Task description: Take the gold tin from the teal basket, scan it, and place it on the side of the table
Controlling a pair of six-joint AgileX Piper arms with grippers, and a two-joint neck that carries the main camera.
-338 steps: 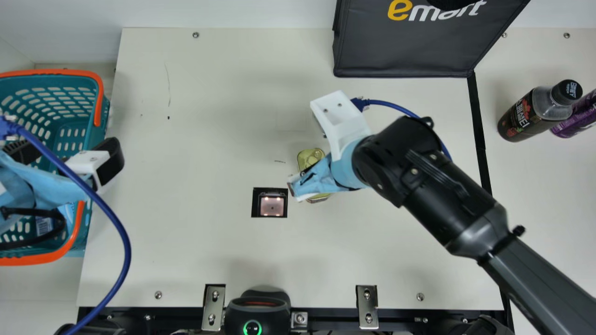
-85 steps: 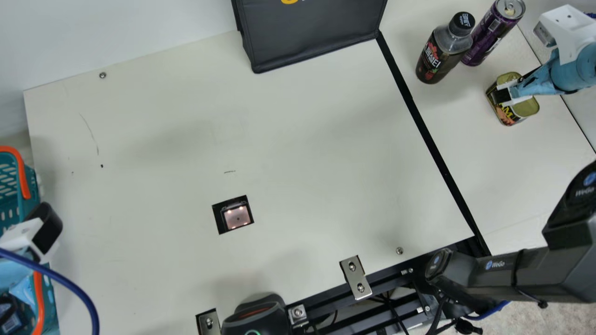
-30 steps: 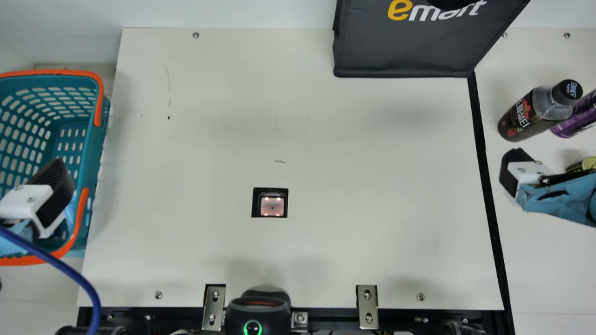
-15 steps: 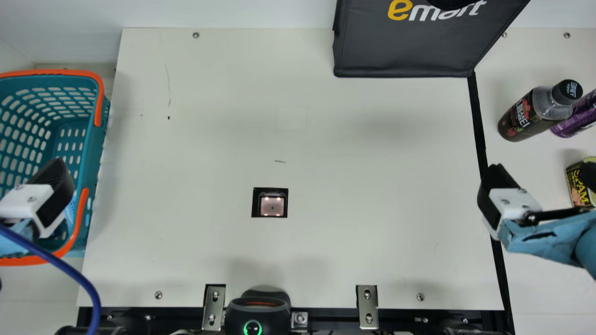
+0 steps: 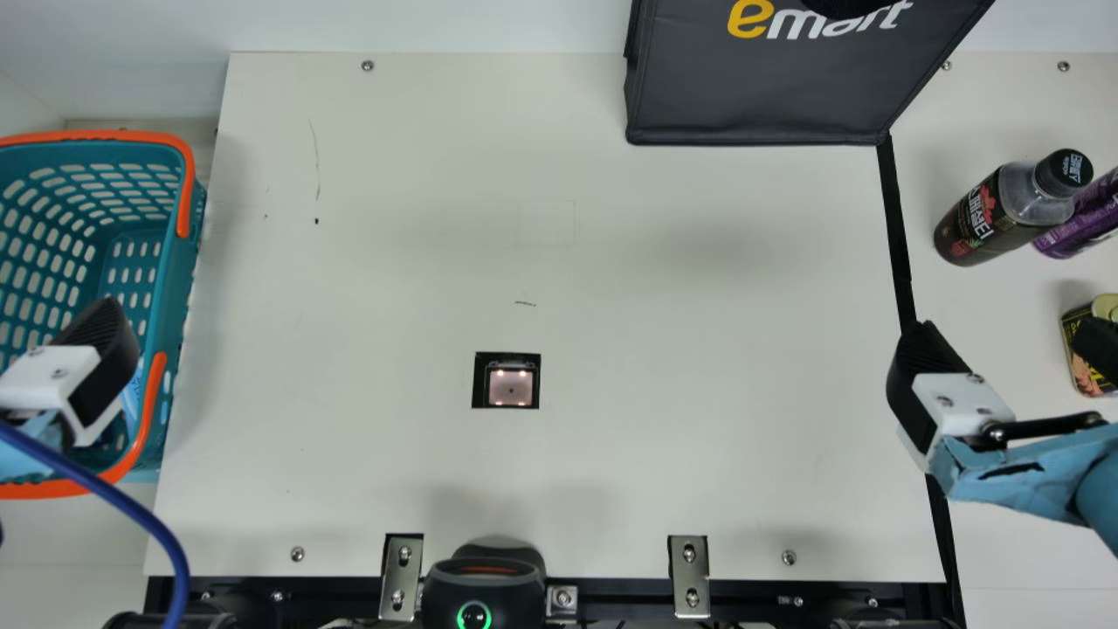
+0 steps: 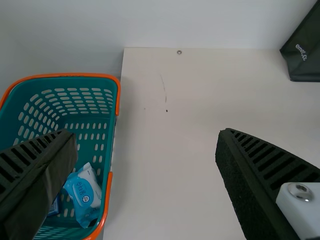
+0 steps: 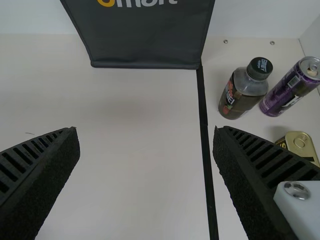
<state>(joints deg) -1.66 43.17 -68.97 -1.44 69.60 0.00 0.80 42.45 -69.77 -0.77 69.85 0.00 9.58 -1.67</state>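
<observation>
The gold tin (image 5: 1083, 362) stands upright on the side table at the main view's right edge, partly behind a finger of my right gripper (image 5: 1004, 341). That gripper is open with nothing between its fingers, over the black strip and side table. In the right wrist view, the tin's ring-pull lid (image 7: 300, 144) lies beyond one finger of the right gripper (image 7: 146, 134). My left gripper (image 5: 65, 384) hangs over the teal basket (image 5: 164, 288); in the left wrist view the left gripper (image 6: 145, 137) is open and empty. The scanner window (image 5: 510, 385) is set in the table.
Behind the tin stand a dark bottle (image 5: 1004, 214) and a purple can (image 5: 1083, 223). A black bag (image 5: 760, 96) is at the back. A blue-white pack (image 6: 85, 192) lies in the basket. A black device (image 5: 480, 590) sits at the front edge.
My right gripper carried the tin from beside the scanner window to the side table, let it go, and moved toward the front and left. My left gripper has shifted left over the basket.
</observation>
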